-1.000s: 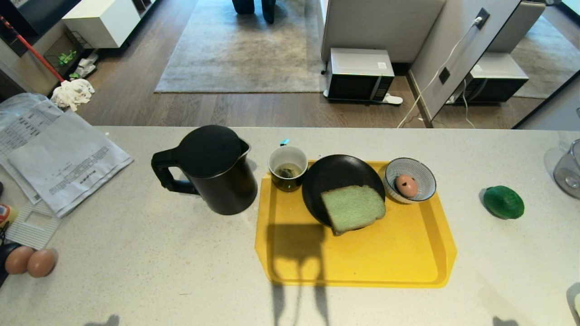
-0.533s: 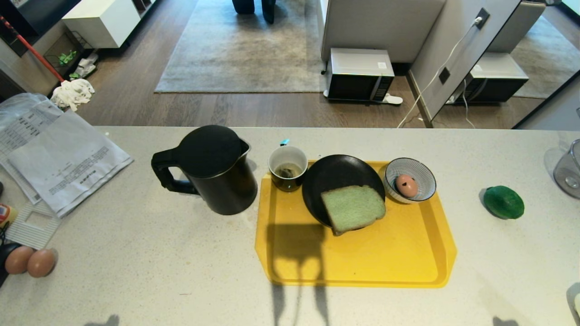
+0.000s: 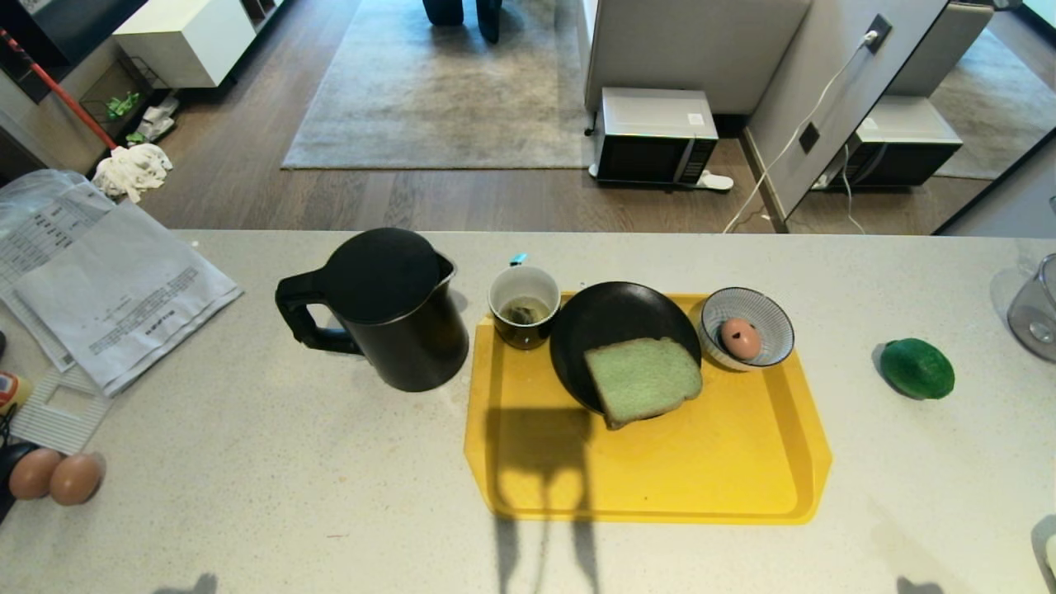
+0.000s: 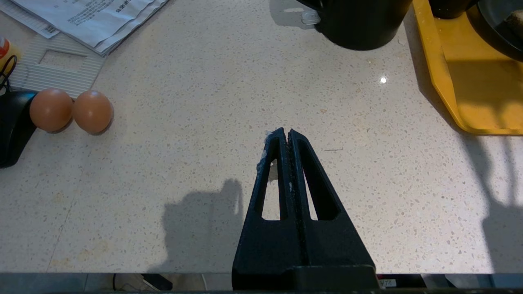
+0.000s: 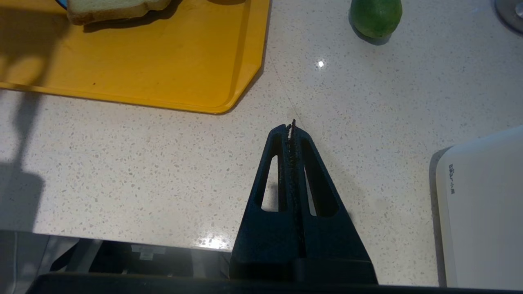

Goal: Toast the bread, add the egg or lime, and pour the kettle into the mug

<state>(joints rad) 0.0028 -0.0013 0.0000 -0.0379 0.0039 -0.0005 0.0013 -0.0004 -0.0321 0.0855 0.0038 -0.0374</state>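
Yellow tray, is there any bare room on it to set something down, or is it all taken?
The yellow tray is bare along its near half, below the bread. Its far edge is crowded: mug, black plate and striped bowl stand side by side.

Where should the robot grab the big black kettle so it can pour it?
Best by the black loop handle of the kettle. It sticks out on the robot's left side, away from the mug, with bare counter beside it. The left gripper could probably come in from that side and close across the upright bar. The round body looks too wide to grip.
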